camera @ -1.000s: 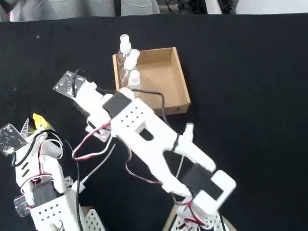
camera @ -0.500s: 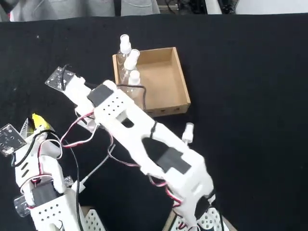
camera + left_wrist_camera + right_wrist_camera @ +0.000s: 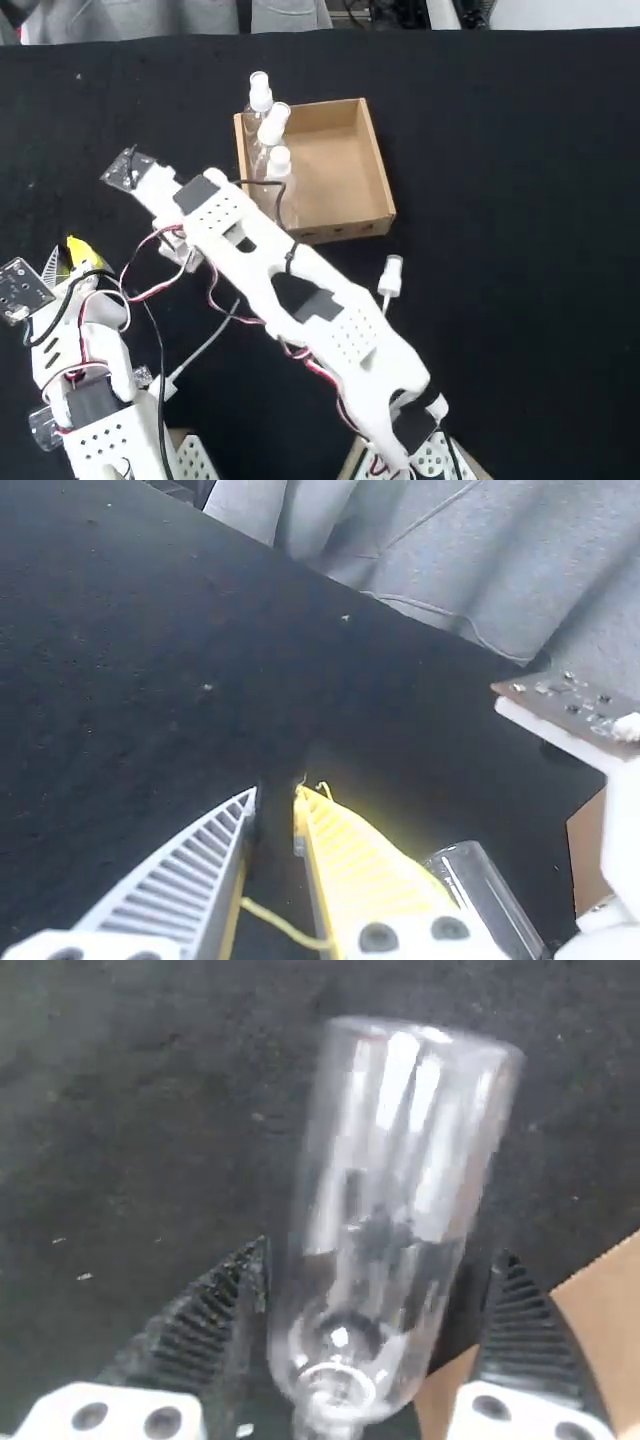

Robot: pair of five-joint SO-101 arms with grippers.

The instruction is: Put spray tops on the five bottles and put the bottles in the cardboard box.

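Spread wide, the right claw (image 3: 380, 1255) is set astride a clear bottle (image 3: 400, 1160) that seems to lie on the black bench (image 3: 120, 1110). Both jaws are kept off its sides, presumably ready for a grip. No spray top is seen on its neck. The left claw (image 3: 275, 795) is held all but closed on nothing. Farther off, a loose spray top (image 3: 390, 272) is seen on the bench, probably meant for that bottle. Three capped bottles (image 3: 273, 120) are kept along one wall of the cardboard box (image 3: 378, 170), so room is spared.
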